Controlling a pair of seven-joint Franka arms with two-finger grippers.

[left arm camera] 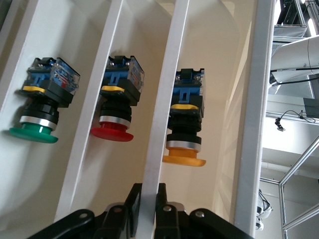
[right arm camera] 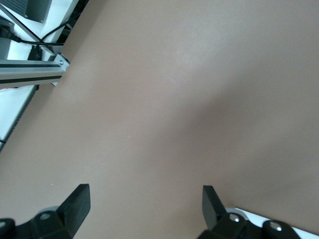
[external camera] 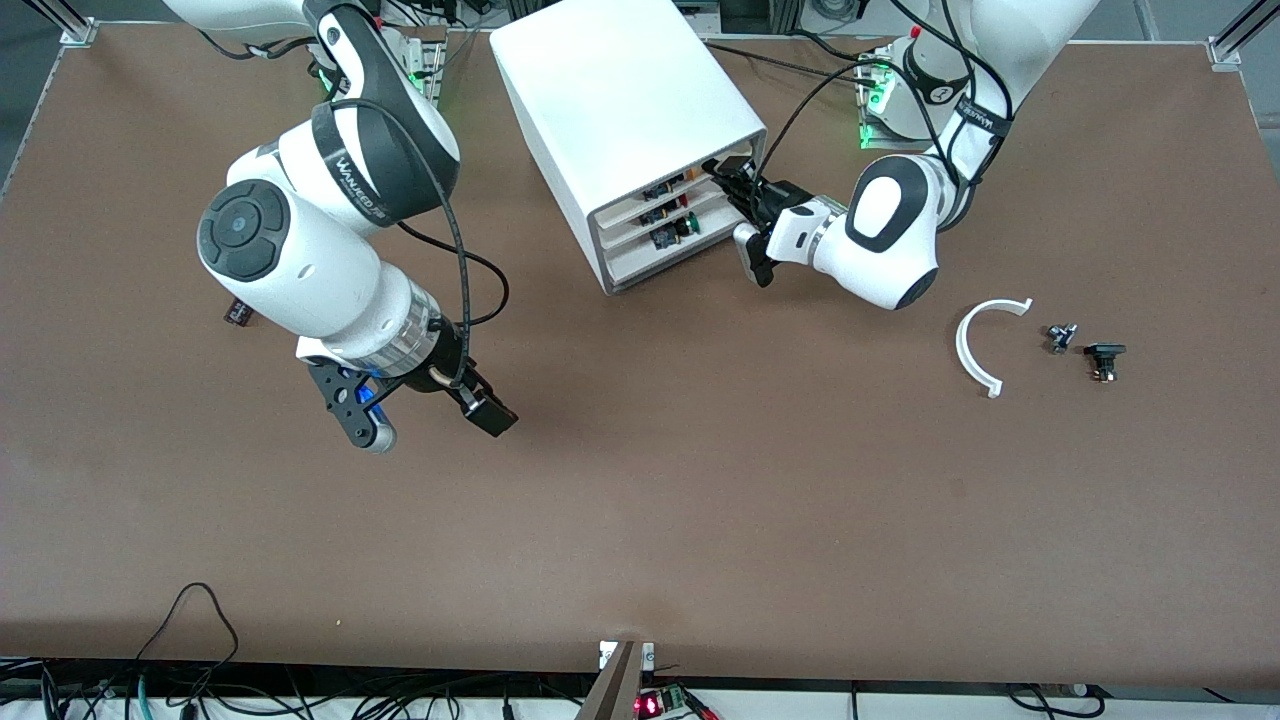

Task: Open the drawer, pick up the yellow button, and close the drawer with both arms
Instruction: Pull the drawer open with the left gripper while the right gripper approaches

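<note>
The white cabinet (external camera: 620, 90) stands at the back of the table with its three drawers facing the front camera. My left gripper (external camera: 738, 188) is at the cabinet's front, shut on the front lip of the highest drawer (left arm camera: 164, 124). In the left wrist view my left gripper (left arm camera: 148, 209) pinches that white lip. The orange-capped button (left arm camera: 185, 134) lies in that drawer; it also shows as a small speck in the front view (external camera: 681, 180). My right gripper (external camera: 420, 405) is open and empty over bare brown table; the right wrist view shows it (right arm camera: 144, 204) the same way.
A red-capped button (left arm camera: 115, 107) and a green-capped button (left arm camera: 42, 107) lie in the two lower drawers. A white curved piece (external camera: 985, 340) and two small dark parts (external camera: 1060, 337) (external camera: 1103, 360) lie toward the left arm's end. A small dark object (external camera: 237, 313) lies by the right arm.
</note>
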